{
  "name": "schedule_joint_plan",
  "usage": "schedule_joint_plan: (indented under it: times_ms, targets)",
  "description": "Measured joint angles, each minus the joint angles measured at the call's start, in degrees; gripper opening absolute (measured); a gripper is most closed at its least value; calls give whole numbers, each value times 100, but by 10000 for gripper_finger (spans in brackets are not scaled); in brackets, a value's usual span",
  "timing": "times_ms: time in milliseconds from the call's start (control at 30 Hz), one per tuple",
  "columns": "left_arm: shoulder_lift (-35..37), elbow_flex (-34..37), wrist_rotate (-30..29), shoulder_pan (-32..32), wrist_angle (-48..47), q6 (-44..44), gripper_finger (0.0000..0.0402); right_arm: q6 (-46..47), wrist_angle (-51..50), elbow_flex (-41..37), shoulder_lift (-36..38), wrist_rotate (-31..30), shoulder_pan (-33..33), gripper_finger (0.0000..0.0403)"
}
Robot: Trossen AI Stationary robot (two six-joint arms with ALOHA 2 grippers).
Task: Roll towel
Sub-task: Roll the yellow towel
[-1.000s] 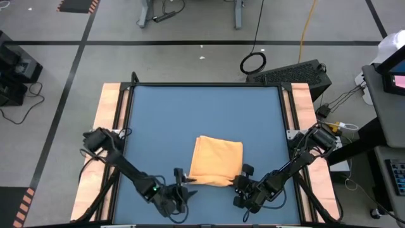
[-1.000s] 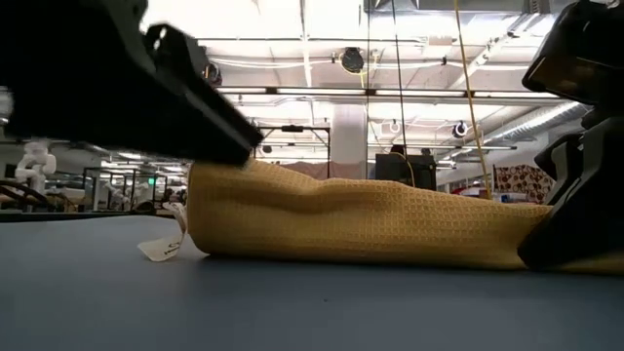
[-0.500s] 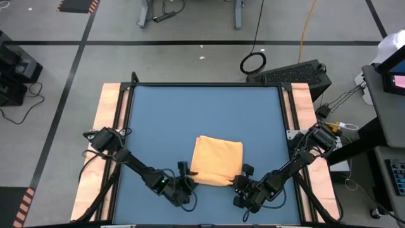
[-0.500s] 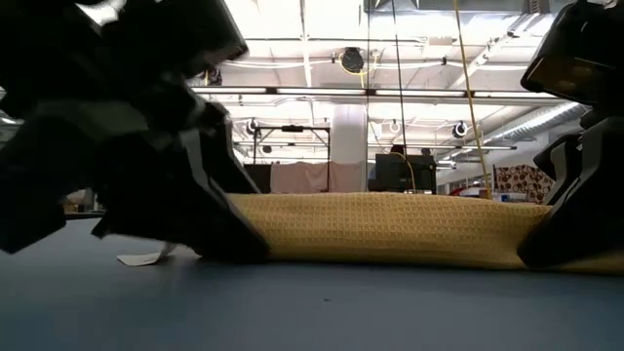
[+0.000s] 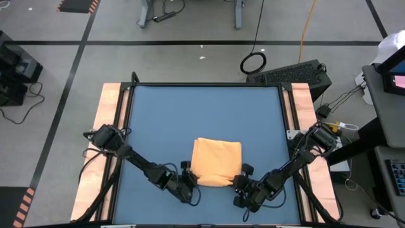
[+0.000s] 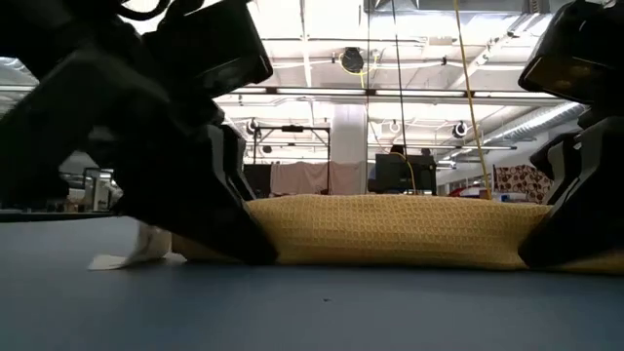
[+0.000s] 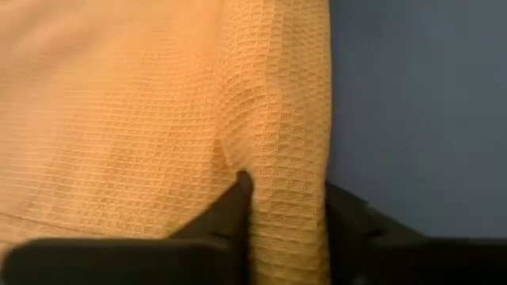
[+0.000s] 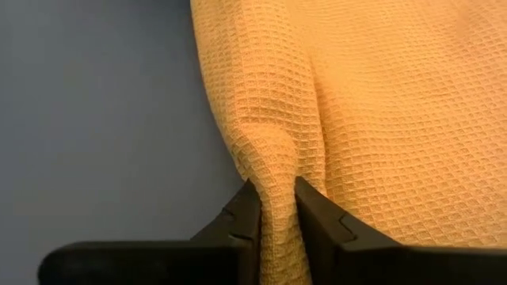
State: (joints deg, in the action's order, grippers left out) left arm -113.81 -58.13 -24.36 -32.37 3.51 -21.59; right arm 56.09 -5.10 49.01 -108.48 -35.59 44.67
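The orange-yellow towel (image 5: 216, 163) lies folded on the blue table (image 5: 158, 120), near its front edge. It shows as a low band in the low view (image 6: 390, 229), with its white tag (image 6: 127, 255) on the table at its left end. My left gripper (image 5: 192, 183) is at the towel's near left corner and is closing on it. My right gripper (image 5: 242, 180) is at the near right corner and is shut on it. My left gripper has a raised fold of the towel's left edge (image 7: 285, 186) between its two fingers (image 7: 238, 207), by the near left corner. The fingers come low, slanting from the table's left. The towel lies on the table. My right gripper pinches a narrow raised fold at the towel's right edge (image 8: 273, 170) between its two fingers (image 8: 247, 212), by the near right corner. The fingers come low, from the table's right. The rest of the towel lies flat on the table.
Bare blue table lies beyond the towel toward the far edge (image 5: 205, 101) and on both sides. Wooden rails (image 5: 107, 120) run along the table's left and right edges. Both arms reach in low from the table's left and right sides.
My left gripper has come down to the towel's near left corner. The towel's left end, which stood higher a second ago, now lies lower. The white tag has shifted a little toward the left.
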Motion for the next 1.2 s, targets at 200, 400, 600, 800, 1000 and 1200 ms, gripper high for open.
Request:
schedule_joint_plan:
  times_ms: [200, 400, 600, 800, 1000, 1200]
  targets:
    - [56, -21, 881, 280, -191, -717, 30, -665, -103, -24, 434, 39, 163, 80]
    - [245, -2, 1913, 568, -234, -1181, 54, -1963, -53, -15, 918, -59, 517, 159]
    - [296, 4, 2636, 822, -273, -1569, 38, -2635, 300, -11, 779, -795, 988, 221]
    - [296, 9, 3116, 1007, -241, -1846, 39, -3222, 863, -4, 290, -914, 1028, 245]
    - [296, 9, 3303, 1056, -240, -1870, 41, -3219, 795, -2, 171, -1179, 797, 238]
    - [294, 11, 3457, 1125, -237, -2010, 42, -3119, 546, 0, 170, -723, 528, 219]
